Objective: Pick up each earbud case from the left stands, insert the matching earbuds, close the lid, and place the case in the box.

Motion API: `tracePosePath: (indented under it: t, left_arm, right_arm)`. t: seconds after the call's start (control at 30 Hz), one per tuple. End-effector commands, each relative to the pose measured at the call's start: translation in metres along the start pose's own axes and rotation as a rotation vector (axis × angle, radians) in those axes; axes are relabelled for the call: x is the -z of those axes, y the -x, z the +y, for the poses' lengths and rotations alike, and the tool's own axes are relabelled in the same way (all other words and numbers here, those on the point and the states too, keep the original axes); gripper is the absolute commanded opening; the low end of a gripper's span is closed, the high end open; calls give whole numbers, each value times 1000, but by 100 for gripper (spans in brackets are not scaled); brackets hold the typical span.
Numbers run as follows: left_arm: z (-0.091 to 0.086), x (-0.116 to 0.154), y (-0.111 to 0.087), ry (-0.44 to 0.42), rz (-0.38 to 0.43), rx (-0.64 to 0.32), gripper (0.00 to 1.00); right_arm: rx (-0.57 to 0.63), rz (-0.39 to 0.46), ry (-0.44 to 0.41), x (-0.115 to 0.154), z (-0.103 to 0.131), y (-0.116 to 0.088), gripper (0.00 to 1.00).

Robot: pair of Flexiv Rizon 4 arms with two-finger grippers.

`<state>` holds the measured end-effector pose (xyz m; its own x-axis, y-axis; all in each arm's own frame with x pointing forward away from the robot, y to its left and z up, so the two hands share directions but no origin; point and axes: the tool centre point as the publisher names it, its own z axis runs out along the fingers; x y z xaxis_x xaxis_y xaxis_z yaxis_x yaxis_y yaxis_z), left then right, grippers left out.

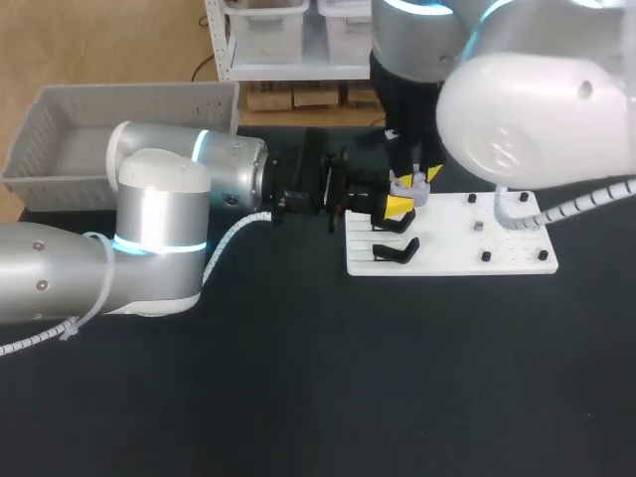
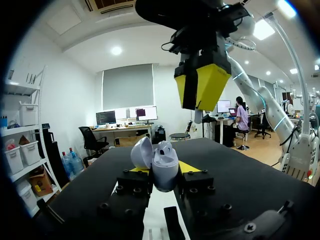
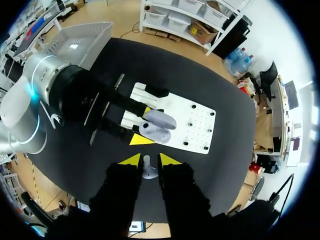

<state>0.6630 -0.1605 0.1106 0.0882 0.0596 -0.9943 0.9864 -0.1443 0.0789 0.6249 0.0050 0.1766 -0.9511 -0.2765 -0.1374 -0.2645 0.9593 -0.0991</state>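
Left wrist view is taken up by a pale lilac earbud case (image 2: 164,170) with its lid (image 2: 142,152) swung open. The case is clamped between the yellow tips of the left gripper (image 2: 163,174), with one finger pressed against each side. Directly above the case, and apart from it, the right gripper (image 2: 200,86) is seen pointing down.

From the right wrist view a white earbud (image 3: 148,169) is seen pinched between that gripper's fingers, which are drawn almost together, and it sits level with the yellow tips. The open case is lined up ahead of the earbud and is not touched by it.

In the head view the case is held over the end of a white stand board (image 1: 467,248) nearest the left arm, just beside two black stands (image 1: 396,250). The board is laid on a black table (image 1: 298,397). A grey plastic bin (image 1: 60,149) is set well apart from it at the table's far left corner.
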Motion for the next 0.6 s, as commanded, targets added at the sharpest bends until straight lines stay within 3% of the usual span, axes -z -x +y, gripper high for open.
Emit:
tracePosePath:
  t: [0.03, 0.6]
  left_arm:
    - [-1, 0, 0, 5, -1, -2, 0]
    - [-1, 0, 0, 5, -1, -2, 0]
  right_arm:
    - [0, 64, 8, -4, 2, 15, 0]
    - [25, 93, 54, -14, 7, 20, 0]
